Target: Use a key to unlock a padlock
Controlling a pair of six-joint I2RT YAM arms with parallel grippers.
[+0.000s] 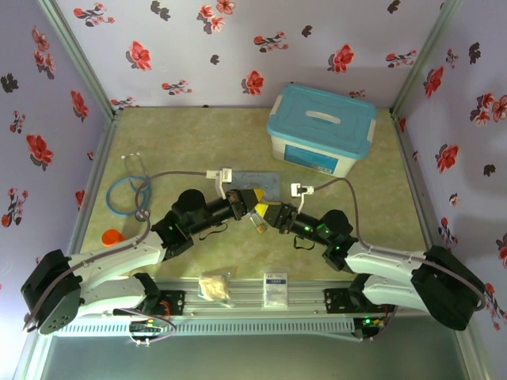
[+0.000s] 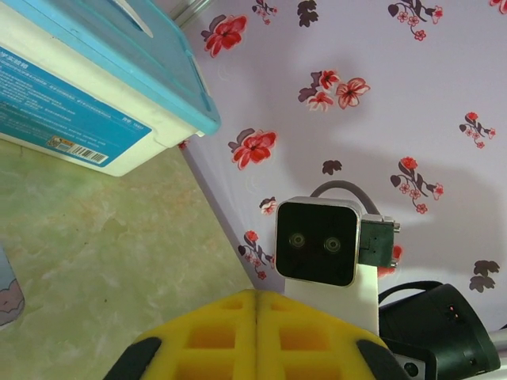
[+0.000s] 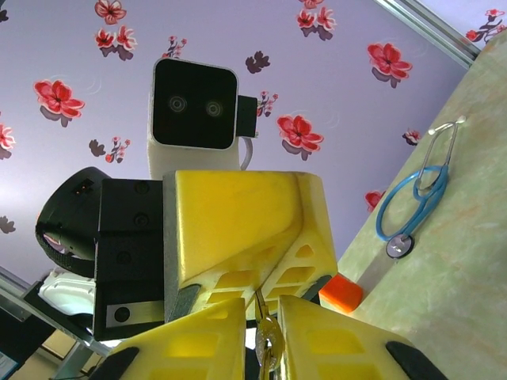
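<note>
At the middle of the bench (image 1: 356, 229) the two arms are meeting tip to tip. The left fingers (image 1: 253, 195) are pressing together, the seam between their yellow pads showing no gap in the left wrist view. In the right wrist view a thin dark sliver, the key (image 3: 257, 303) as far as can be told, is sticking out of their tips. It is pointing down toward the right fingers (image 3: 206, 344), with its long axis running almost straight up and down in that view.

The right fingers are standing slightly apart and have the key's free end in the narrow slot between them, not yet clamped. The key's free end is showing as a small brass and silvery shape. The key's long axis is lying along the slot, and its upper end is in the left fingers. Whether the key is sitting in the keyhole cannot be told. From above, a small brassy glint is showing just on the near side of the point where the two pairs of fingers meet.

Behind the fingers a pale blue tin (image 1: 265, 180) is lying flat. Farther back and to the right a storage box with a blue lid (image 1: 321, 131) is standing. A blue stethoscope (image 1: 131, 190) is lying at the left of the bench, and an orange object (image 1: 112, 236) is sitting nearer the left arm.
</note>
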